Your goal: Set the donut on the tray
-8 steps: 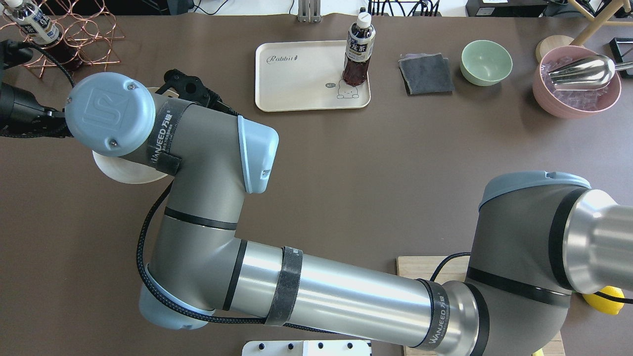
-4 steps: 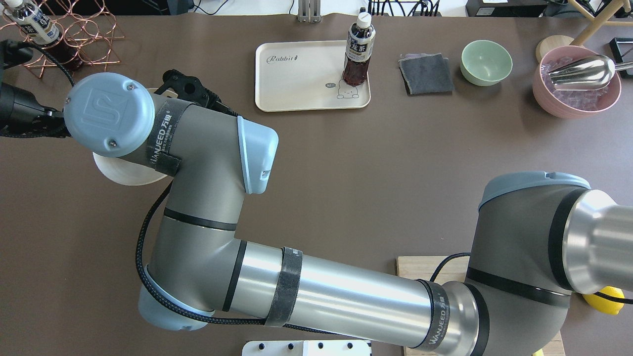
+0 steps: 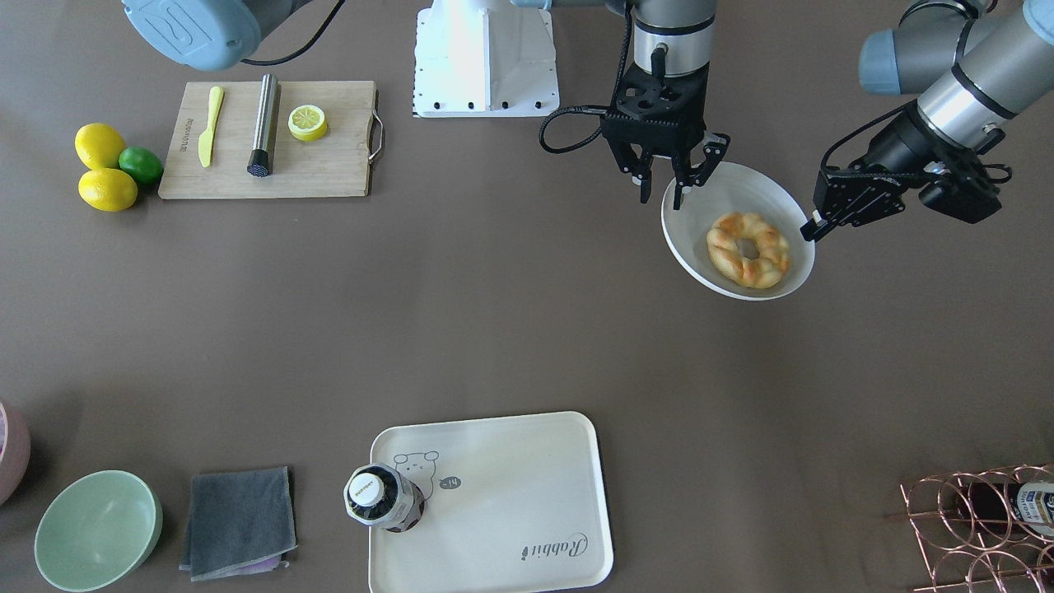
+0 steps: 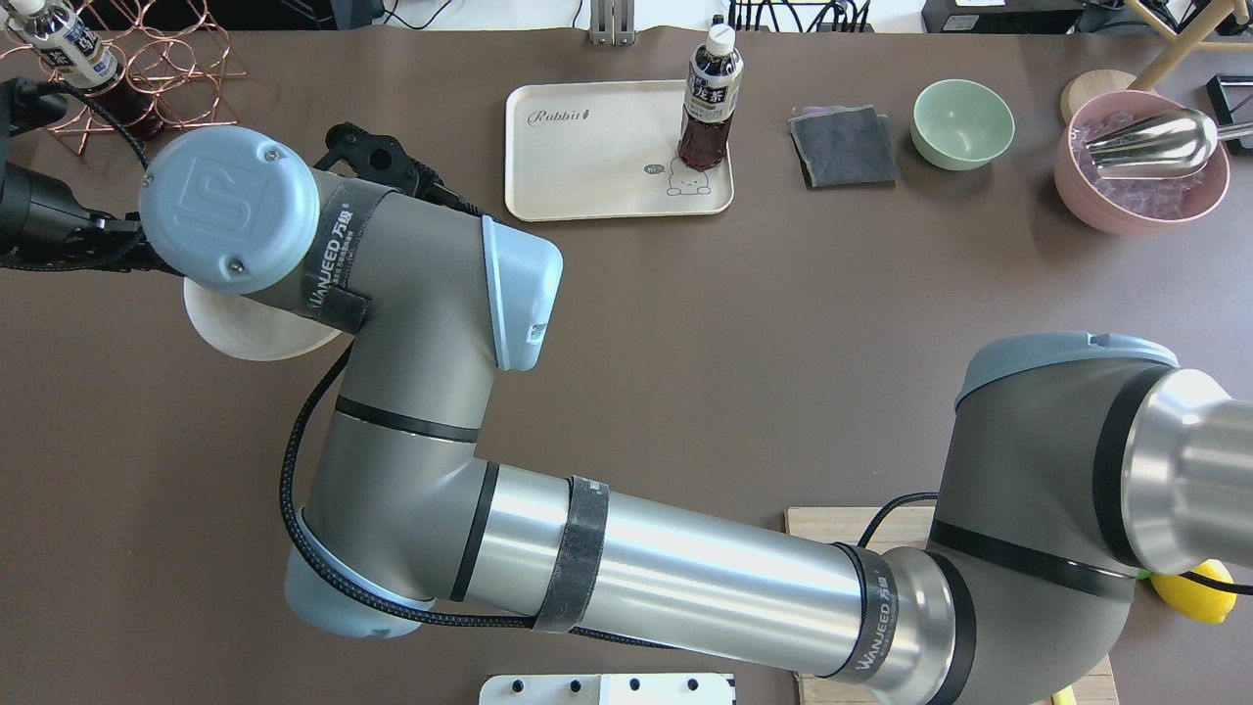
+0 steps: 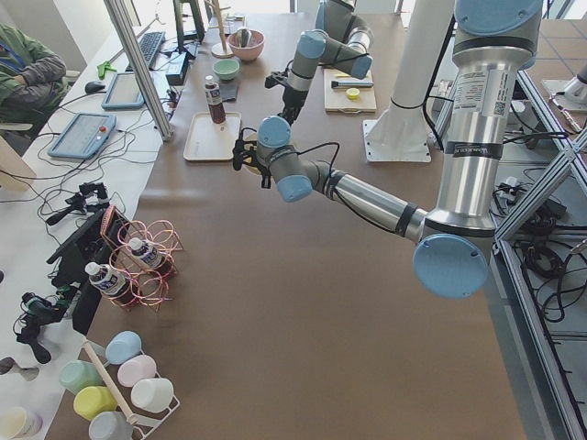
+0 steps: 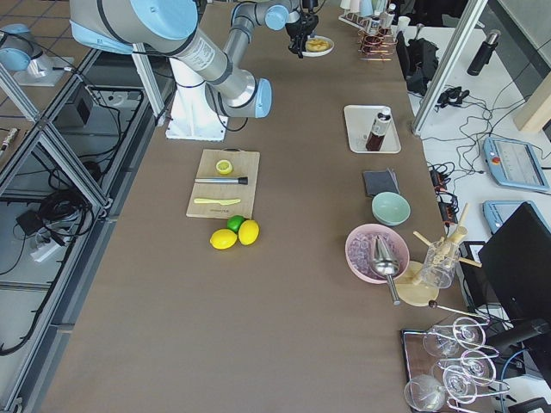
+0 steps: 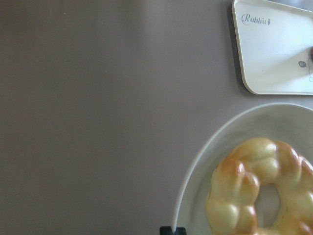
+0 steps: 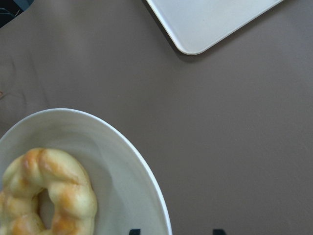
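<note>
Board: a wooden cutting board [image 3: 329,173] lies at the robot's edge of the desk [image 3: 494,313], toward the right end, with a lemon half [image 3: 307,122] on it.
Right claw: the right claw [image 3: 663,188], its arm stretched across to the desk's left half, hangs at the robot-side rim of a white plate [image 3: 741,185]. Its fingers are apart, and the wrist view shows the rim between them.
Left claw: the left claw [image 3: 811,229] has its tips together, pinched on the plate's rim toward the desk's left end.
Donut: the donut [image 3: 748,249] lies in the plate, free of both claws and well apart from the tray.
Tray: the tray [image 3: 510,478] sits at the desk's far edge near the middle. A bottle [image 3: 383,497] stands upright on it beside the bear drawing.
Far-right edge: a grey cloth [image 3: 239,519], then a green bowl [image 3: 97,531].
</note>
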`<move>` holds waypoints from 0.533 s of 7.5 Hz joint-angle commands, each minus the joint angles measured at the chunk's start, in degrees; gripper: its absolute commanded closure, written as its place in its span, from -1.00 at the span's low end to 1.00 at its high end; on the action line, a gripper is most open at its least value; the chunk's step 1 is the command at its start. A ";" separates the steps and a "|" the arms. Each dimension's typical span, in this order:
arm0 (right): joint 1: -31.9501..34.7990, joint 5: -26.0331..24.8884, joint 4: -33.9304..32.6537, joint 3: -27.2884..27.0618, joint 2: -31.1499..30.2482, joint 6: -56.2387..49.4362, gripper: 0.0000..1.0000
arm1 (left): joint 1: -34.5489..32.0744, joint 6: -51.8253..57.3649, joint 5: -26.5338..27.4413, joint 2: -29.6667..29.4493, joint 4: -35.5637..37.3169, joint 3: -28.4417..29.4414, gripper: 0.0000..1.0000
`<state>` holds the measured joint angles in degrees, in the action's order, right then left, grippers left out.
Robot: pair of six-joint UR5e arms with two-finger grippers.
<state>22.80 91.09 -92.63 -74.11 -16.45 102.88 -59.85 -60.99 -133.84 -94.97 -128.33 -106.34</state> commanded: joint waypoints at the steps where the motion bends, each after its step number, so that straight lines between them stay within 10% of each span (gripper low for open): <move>1: 2.15 3.46 -0.27 -2.00 -0.51 -2.94 -1.00 | 0.26 0.08 0.42 -0.12 0.53 0.87 1.00; 4: 8.82 11.37 -0.45 -8.72 -8.46 -10.56 -1.00 | 0.43 -6.64 0.60 -6.68 0.71 7.08 1.00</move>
<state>27.78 98.45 -93.01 -77.44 -18.78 97.93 -59.48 -62.40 -133.36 -96.87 -127.77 -103.34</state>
